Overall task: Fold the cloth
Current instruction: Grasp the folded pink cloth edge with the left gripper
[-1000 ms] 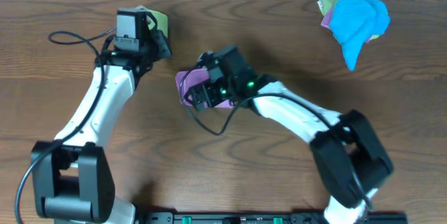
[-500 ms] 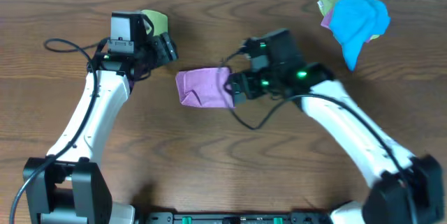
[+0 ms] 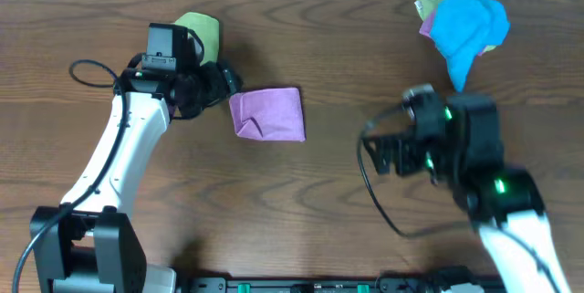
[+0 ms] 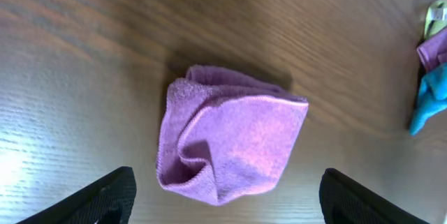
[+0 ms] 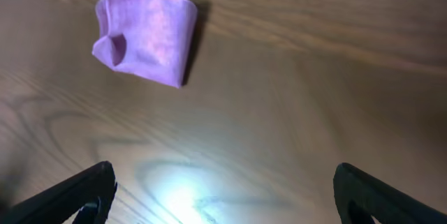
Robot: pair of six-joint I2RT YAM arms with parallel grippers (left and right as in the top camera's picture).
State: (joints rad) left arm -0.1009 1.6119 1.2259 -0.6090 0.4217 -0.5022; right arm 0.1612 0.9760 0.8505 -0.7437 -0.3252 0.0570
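I see the cloth (image 3: 266, 113) lying on the surface (image 3: 310, 220), a little left of centre. It is plain lilac terry, folded into a small, roughly square, flat bundle. In the left wrist view its layered edges show along the far side, and one near corner is puckered.

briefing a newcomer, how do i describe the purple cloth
On the wooden table, look near the middle, beside the left gripper. The cloth is a lilac folded square lying alone, unlike the green cloth by that arm and the crumpled blue cloth far right.
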